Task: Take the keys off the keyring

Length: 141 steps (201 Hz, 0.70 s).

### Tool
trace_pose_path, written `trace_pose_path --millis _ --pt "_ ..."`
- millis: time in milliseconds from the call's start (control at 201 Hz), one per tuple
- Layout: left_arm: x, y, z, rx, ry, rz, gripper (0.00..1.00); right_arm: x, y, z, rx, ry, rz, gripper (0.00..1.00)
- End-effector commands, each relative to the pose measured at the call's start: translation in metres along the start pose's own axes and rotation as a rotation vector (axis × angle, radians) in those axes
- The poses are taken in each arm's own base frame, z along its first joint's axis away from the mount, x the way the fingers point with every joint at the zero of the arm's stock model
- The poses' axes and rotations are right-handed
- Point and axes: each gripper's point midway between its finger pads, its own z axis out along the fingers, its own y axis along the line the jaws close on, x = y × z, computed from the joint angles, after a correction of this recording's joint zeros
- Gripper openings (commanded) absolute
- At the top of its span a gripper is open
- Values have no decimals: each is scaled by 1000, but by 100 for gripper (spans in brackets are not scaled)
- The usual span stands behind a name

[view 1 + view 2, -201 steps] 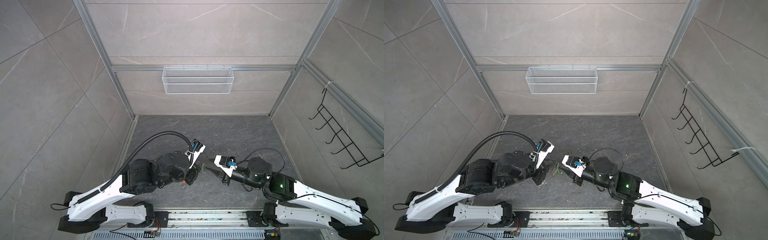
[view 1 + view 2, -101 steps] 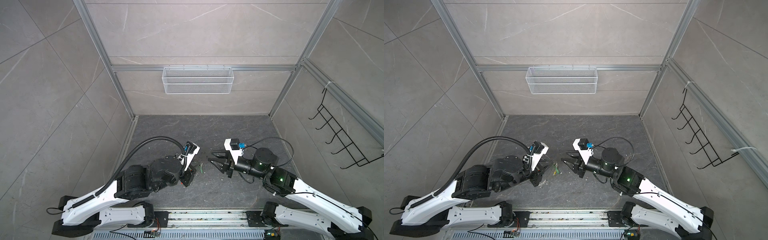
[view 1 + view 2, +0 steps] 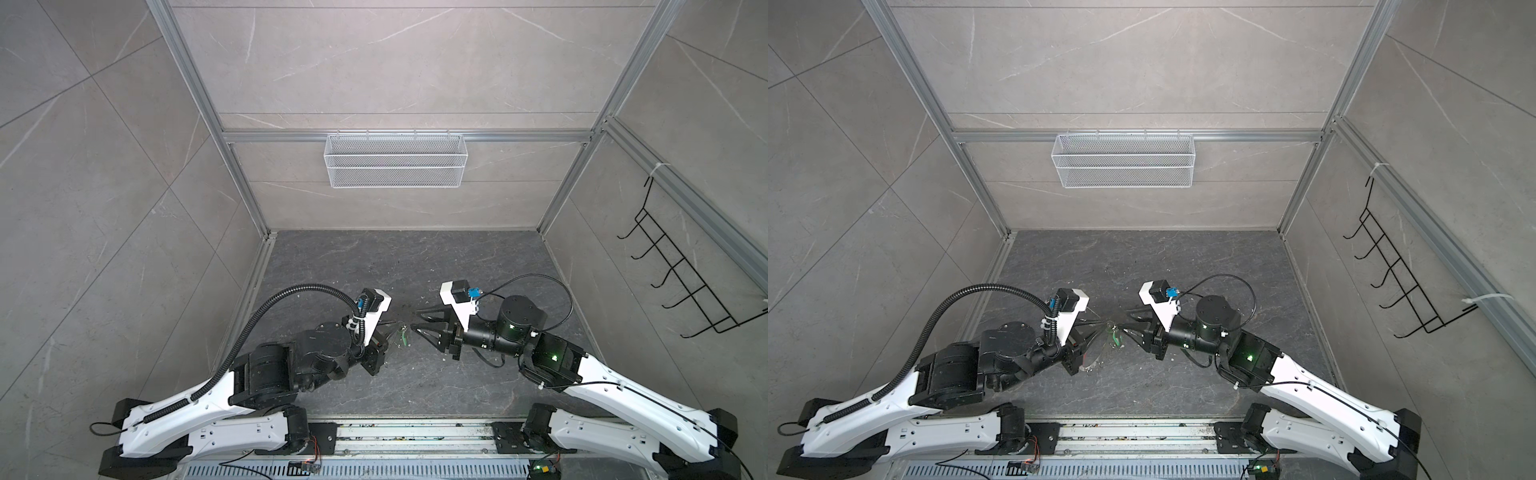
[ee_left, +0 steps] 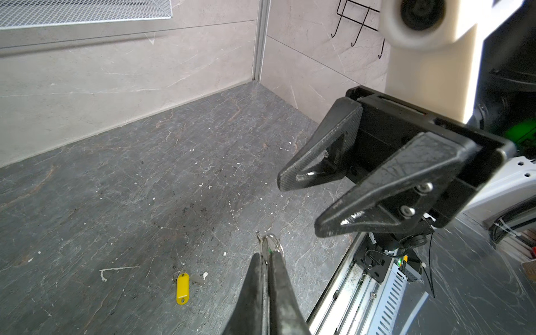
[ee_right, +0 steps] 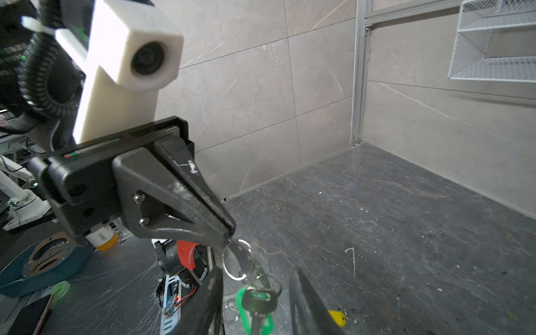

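Observation:
My left gripper (image 5: 230,235) (image 4: 265,255) is shut on a small silver split ring (image 5: 237,259). A key with a green tag (image 5: 246,301) hangs from that ring above the dark floor and shows in both top views (image 3: 403,338) (image 3: 1115,336). The keyring's red sleeve (image 5: 185,255) shows just below the left fingers; its thin wire is hard to trace. The yellow-tagged key (image 4: 182,285) (image 5: 336,317) lies loose on the floor. My right gripper (image 5: 255,269) (image 3: 415,320) (image 3: 1125,322) is open, one finger on each side of the hanging green key, touching nothing.
A white wire basket (image 3: 395,166) hangs on the back wall. A black hook rack (image 3: 685,282) is on the right wall. The metal rail (image 3: 415,432) runs along the front edge. The floor behind both grippers is bare.
The right wrist has turned upward and its gripper has stayed about where it was, level with the left fingertips, its jaws slightly wider. The left arm has drawn back a little, still gripping the ring.

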Motion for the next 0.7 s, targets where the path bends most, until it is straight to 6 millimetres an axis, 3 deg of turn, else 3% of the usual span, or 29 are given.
trace_pose_path --millis 0,105,294,533,697 --pt "-28 5 -11 -24 -86 -85 0 3 2 3 2 54 -78 42" --pt "-28 7 -11 -46 -53 -101 0 13 -7 6 105 104 -225 43" --pt "-27 3 -9 -33 -19 -119 0 9 11 13 150 95 -444 44" --pt "-26 3 -11 -17 -31 -126 0 -8 12 8 268 35 -570 44" --pt "-26 0 -10 -3 -29 -124 0 -6 16 17 293 60 -645 44"
